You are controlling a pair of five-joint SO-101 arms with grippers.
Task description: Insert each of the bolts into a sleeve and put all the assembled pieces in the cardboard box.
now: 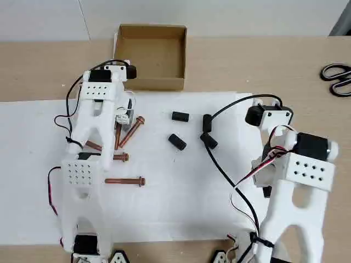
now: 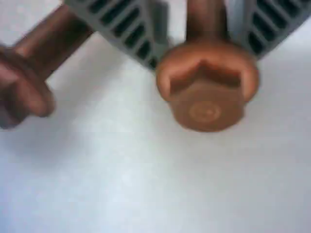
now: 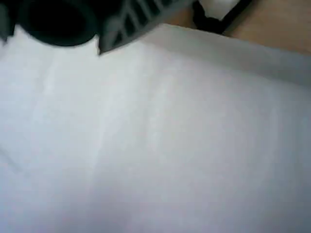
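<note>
My left gripper (image 2: 204, 29) is shut on a copper bolt (image 2: 206, 92); its hex head faces the camera between the grey ribbed fingers (image 2: 131, 36), just above the white sheet. A second bolt (image 2: 34, 68) lies close beside it. From above, the left gripper (image 1: 124, 121) stands over a cluster of bolts (image 1: 131, 131); another bolt (image 1: 125, 181) lies nearer the front. Several black sleeves (image 1: 180, 116) lie mid-sheet. My right gripper (image 3: 58, 24) is shut on a black sleeve (image 3: 56, 19), low over the sheet at the right (image 1: 266, 189). The cardboard box (image 1: 156, 83) stands empty at the back.
A white paper sheet (image 1: 181, 203) covers the table's middle. Scissors (image 1: 337, 76) lie at the far right on the bare wood. The right arm's black cable (image 1: 222, 167) trails across the sheet close to two of the sleeves.
</note>
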